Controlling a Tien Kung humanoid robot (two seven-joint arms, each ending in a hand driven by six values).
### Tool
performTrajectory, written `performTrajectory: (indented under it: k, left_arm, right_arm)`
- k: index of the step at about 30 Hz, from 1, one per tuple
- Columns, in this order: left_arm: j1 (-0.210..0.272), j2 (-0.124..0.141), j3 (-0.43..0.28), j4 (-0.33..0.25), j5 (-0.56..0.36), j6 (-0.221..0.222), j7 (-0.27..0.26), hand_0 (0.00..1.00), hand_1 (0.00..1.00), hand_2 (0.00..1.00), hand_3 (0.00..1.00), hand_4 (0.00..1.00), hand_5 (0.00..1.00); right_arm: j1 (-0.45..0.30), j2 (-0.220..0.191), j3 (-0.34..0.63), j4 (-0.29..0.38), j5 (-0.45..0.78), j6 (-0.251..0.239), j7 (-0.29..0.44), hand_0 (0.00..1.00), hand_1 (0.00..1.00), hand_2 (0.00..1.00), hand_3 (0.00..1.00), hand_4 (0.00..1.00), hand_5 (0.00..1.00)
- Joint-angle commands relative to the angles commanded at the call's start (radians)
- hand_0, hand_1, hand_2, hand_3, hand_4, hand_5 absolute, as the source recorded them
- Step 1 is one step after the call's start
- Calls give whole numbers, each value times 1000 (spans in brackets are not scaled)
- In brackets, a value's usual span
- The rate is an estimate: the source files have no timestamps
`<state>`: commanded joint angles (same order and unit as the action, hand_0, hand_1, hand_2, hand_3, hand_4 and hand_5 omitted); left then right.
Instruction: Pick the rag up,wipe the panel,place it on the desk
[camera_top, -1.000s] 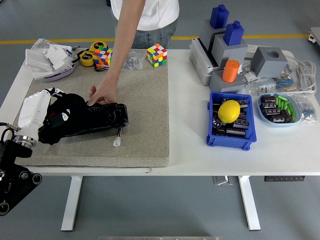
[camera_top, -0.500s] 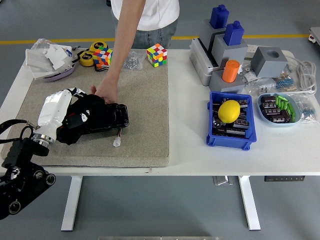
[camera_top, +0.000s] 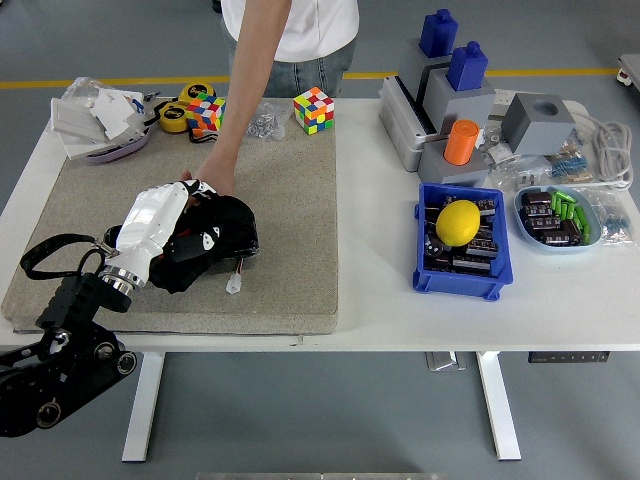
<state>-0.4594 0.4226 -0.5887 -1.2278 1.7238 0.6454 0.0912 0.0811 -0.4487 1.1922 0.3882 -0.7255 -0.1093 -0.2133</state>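
Since the earlier frame the left robot hand (camera_top: 165, 225) has slid rightward along the flat black panel (camera_top: 238, 232), and now covers most of it. It presses a dark black rag (camera_top: 205, 245) onto the panel, fingers curled on the cloth. A person's hand (camera_top: 212, 180) at the far side touches the panel's back edge. Both lie on a beige felt mat (camera_top: 290, 190) covering the left half of the white worktop (camera_top: 380, 300). On the right stands a blue plastic bin (camera_top: 462, 270) with a yellow lemon (camera_top: 459, 222). Behind is grey floor with a yellow line (camera_top: 560, 72).
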Motion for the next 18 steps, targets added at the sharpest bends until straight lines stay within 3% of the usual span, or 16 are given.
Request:
performTrajectory:
  k: [11,18]
  left_arm:
    - [-13,-14,20,4,-10,0,0,166,94,491,558,514,2]
    - [13,11,-17,12,2,0,-1,166,94,493,558,514,2]
  right_arm:
    - [-3,0,-3,0,-1,1,-3,753,646,695,592,964,584]
    - [-6,-1,4,0,-3,1,-3,753,646,695,591,965,584]
